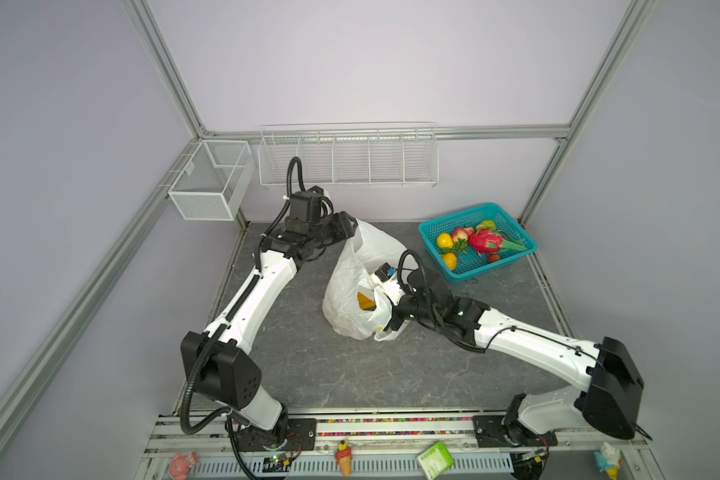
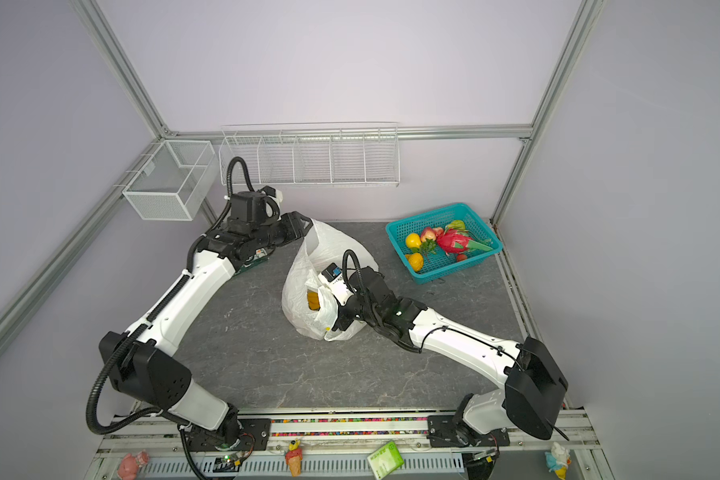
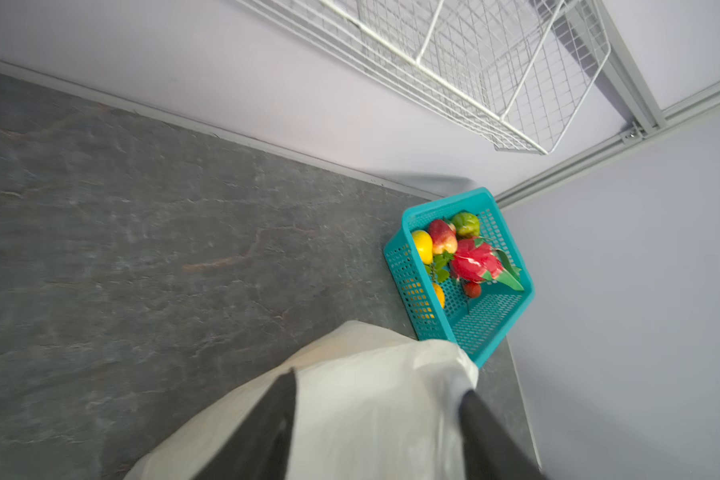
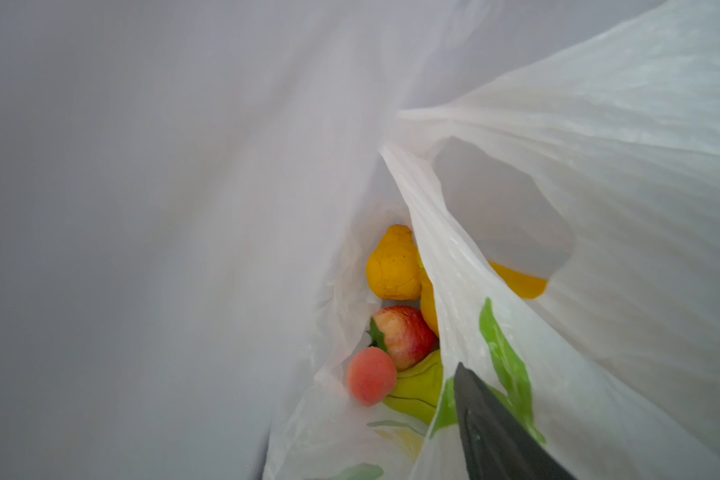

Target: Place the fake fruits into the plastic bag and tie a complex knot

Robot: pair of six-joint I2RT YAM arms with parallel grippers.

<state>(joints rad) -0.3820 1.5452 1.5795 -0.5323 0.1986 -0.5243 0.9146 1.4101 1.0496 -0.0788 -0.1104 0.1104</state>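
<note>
Several glossy plastic toy fruits [image 1: 444,240] sit in the teal lattice plastic basket [image 1: 491,268], right of and farther back than the right gripper [image 1: 391,313].

That gripper is sunk in the mouth of the thin translucent white carrier bag [image 1: 346,291] at mid-table, above a yellow citrus [image 4: 393,266], red strawberry [image 4: 406,336] and small peach [image 4: 368,376]. Only one finger shows, so I cannot tell its spread. The left gripper [image 3: 379,386] stands wide at the bag's far rim, film between its jaws. The pink dragon fruit [image 1: 485,242] lies crosswise in a top view, leaf tip rightward. The right arm is nearer.
</note>
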